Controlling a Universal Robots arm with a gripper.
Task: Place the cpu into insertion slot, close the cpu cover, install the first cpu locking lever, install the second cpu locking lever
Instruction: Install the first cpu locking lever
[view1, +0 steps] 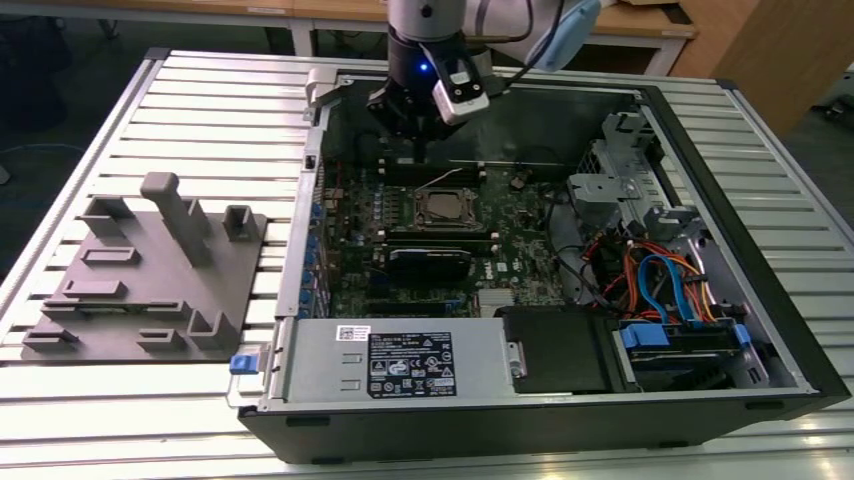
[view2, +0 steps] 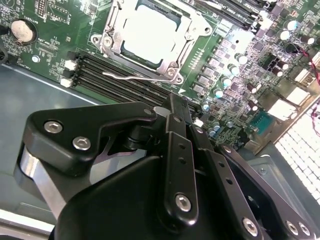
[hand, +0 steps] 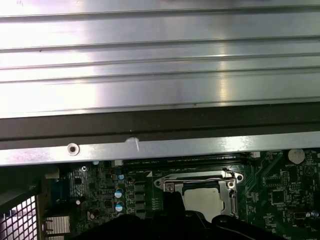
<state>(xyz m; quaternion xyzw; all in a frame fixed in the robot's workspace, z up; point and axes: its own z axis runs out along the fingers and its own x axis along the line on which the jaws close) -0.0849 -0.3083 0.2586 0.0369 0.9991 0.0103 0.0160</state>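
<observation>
My jaws hang shut and empty near the cpu cover (view2: 114, 25), already down over the cpu (view2: 150, 32). Lever stage, I judge: the loose locking lever (view2: 125, 76) needs hooking down.

print on the white label (view1: 410, 364) is illegible.

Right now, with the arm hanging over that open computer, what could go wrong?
The thin silvery wire lever looks unlatched beside the square silvery metal cover frame, so the black gripper might slip off it. The gripper also hangs close above the narrow black memory slots and small round capacitors; a slight misalignment could knock them.
</observation>
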